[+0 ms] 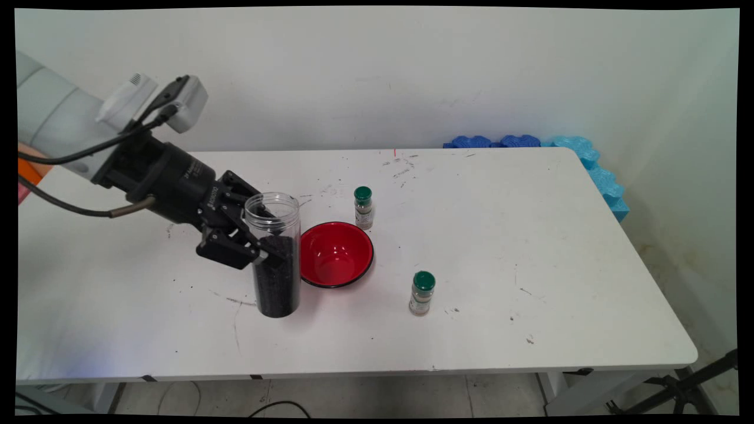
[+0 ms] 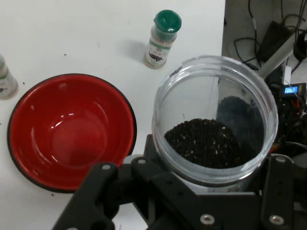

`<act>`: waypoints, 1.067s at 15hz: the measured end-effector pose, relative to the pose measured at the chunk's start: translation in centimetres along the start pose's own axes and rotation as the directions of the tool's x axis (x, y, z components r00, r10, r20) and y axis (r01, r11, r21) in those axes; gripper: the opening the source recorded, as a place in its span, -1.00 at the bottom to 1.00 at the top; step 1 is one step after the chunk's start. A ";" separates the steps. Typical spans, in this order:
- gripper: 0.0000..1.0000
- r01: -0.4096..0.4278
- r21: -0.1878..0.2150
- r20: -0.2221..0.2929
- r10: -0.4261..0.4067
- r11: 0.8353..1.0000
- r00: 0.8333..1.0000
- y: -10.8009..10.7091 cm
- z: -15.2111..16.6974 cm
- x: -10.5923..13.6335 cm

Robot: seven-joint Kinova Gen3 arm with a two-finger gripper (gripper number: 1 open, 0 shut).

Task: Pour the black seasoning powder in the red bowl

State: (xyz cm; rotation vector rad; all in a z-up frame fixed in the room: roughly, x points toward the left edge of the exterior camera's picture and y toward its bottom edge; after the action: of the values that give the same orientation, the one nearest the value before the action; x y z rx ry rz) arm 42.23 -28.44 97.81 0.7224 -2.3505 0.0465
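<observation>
My gripper point(image 1: 268, 238) is shut on a tall clear plastic jar point(image 1: 274, 259), open at the top and about two thirds full of dark grains. The jar stands upright with its base on or just above the white table point(image 1: 530, 247). In the hand view the jar point(image 2: 216, 124) fills the right half, with the dark grains point(image 2: 204, 141) visible through its mouth and the gripper point(image 2: 206, 191) clasping it from below. An empty red bowl with a black rim point(image 1: 336, 253) sits right beside the jar, and it shows as the red bowl point(image 2: 69, 129) to the left in the hand view.
Two small green-capped spice bottles stand on the table: one point(image 1: 363, 207) just behind the bowl, the other point(image 1: 422, 292) in front and to its right, seen as the bottle point(image 2: 162, 39) in the hand view. Blue foam pieces point(image 1: 589, 165) line the far right corner.
</observation>
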 end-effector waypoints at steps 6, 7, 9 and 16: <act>-1.00 0.115 -0.013 0.026 -0.114 0.993 0.993 -1.5 1.4 0.0; -1.00 0.132 -0.011 0.032 -0.132 0.991 0.991 -1.6 1.6 0.0; -1.00 0.185 -0.007 0.042 -0.184 0.983 0.982 -2.2 2.0 0.1; -1.00 0.368 -0.037 0.065 -0.365 0.929 0.929 -3.9 3.5 -0.7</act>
State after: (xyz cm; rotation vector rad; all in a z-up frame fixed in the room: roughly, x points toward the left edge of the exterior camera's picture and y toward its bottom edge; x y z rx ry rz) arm 42.53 -32.16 94.06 1.1406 -2.2217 -0.1967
